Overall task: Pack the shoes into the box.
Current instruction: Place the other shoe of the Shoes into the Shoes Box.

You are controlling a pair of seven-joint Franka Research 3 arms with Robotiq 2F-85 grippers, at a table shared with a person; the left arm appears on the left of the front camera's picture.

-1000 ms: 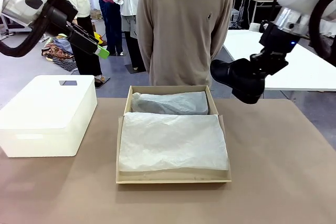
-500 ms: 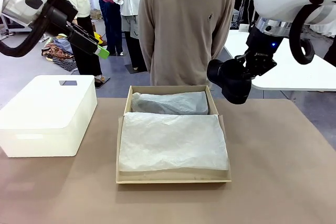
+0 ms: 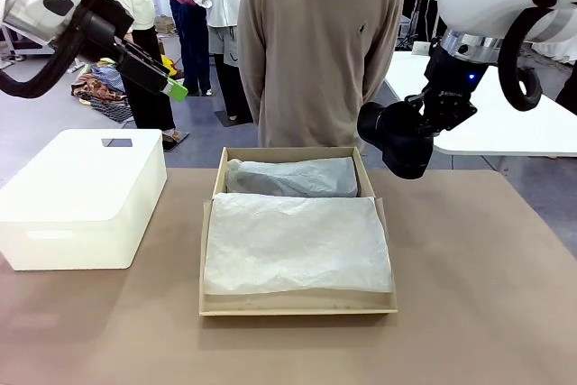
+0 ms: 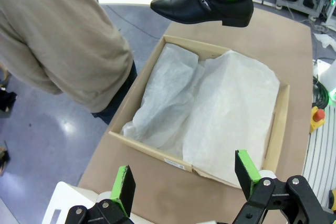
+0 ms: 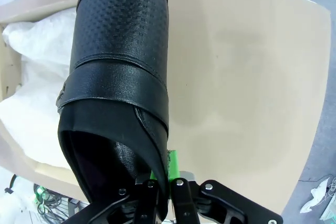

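The brown cardboard box (image 3: pixel 209 250) lies open mid-table, lined with white tissue paper (image 3: pixel 293 236); it is also in the left wrist view (image 4: pixel 278 124). My right gripper (image 3: pixel 431 107) is shut on the rim of one glossy black shoe (image 3: pixel 397 137), holding it in the air just above and right of the box's far right corner. The shoe (image 5: pixel 118 77) fills the right wrist view, and its side buckle strap shows in the left wrist view (image 4: pixel 202 4). My left gripper (image 3: pixel 171 87) is raised high at the far left, open and empty (image 4: pixel 184 179). The second shoe is out of view.
A large white plastic bin (image 3: pixel 81 196) with its lid on sits left of the box. A person (image 3: pixel 315 42) in a beige sweater stands right behind the box at the far edge. Bare brown tabletop (image 3: pixel 478 286) lies to the right and front.
My right arm has carried the shoe slightly left, toward the box's far right corner, and then almost stopped. The left arm has not moved.
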